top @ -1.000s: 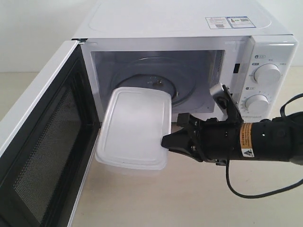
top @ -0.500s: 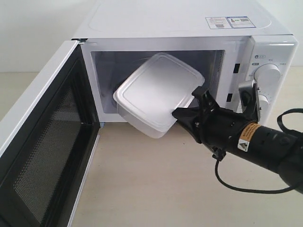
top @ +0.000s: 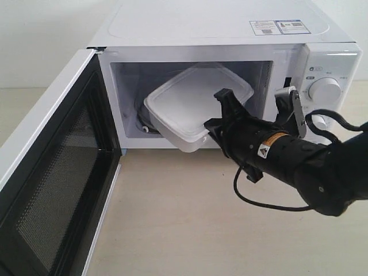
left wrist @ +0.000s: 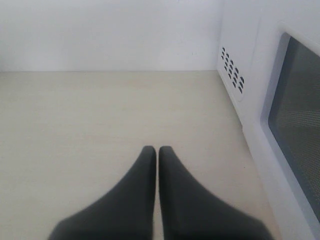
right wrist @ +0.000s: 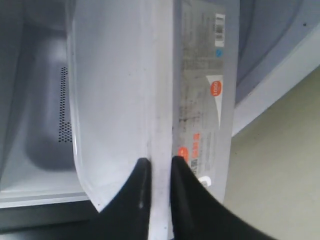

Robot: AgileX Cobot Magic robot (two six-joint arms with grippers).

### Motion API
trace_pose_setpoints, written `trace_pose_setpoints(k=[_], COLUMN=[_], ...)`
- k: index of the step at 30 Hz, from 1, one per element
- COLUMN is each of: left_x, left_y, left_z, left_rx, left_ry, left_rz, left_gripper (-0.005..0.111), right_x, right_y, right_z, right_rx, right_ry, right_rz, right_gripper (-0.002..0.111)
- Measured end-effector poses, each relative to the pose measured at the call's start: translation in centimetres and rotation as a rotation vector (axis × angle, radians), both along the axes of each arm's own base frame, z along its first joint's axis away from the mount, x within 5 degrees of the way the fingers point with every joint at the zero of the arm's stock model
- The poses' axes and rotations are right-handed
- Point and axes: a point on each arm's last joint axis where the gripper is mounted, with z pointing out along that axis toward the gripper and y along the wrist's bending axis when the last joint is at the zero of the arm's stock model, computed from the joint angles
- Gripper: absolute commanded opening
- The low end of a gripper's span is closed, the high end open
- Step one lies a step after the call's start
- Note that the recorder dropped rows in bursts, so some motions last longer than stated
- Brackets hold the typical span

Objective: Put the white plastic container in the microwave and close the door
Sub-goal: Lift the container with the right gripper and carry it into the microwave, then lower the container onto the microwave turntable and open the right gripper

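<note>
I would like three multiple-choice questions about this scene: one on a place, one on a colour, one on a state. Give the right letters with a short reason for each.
1. Where is the container relative to the microwave?
A) on top of it
B) tilted, partly inside its opening
C) behind it

2. What colour is the inner mesh of the door?
A) red
B) black
C) yellow

3. The left gripper is:
A) wide open
B) shut on the container
C) shut and empty

Answers:
1 B: the right gripper holds it tilted in the cavity mouth.
2 B: the exterior view shows black mesh.
3 C: its fingers meet with nothing between them.
</note>
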Motion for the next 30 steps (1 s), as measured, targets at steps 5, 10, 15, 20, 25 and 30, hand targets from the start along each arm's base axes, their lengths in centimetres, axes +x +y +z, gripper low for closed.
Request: trace_pose_setpoints(k=[5,10,15,20,25,30], left_x=[0.0,0.0,0.0,0.0,0.0,0.0], left_y=[0.0,0.0,0.0,0.0,0.0,0.0], left_z=[0.0,0.0,0.0,0.0,0.0,0.0], left_rx=[0.0,0.0,0.0,0.0,0.0,0.0], left_ry=[0.0,0.0,0.0,0.0,0.0,0.0], left_rz=[0.0,0.0,0.0,0.0,0.0,0.0], left_gripper=[0.004,0.004,0.004,0.004,0.004,0.004], right_x=[1.0,1.9,2.6,3.4,4.5,5.3], right_y=[0.1,0.0,0.3,0.9,2.0,2.4], right_z=[0.9,1.5,1.6,0.6,0.2,0.7], right_rx=[0.049,0.09,0.087,0.083,0.099,0.117], right_ry=[-0.009,0.012,0.049,0.077,0.083,0.069], right_rz=[-0.064,-0.126,-0.146,-0.153,-0.148,-0.148], right_gripper=[0.0,0.0,0.0,0.0,0.0,0.0])
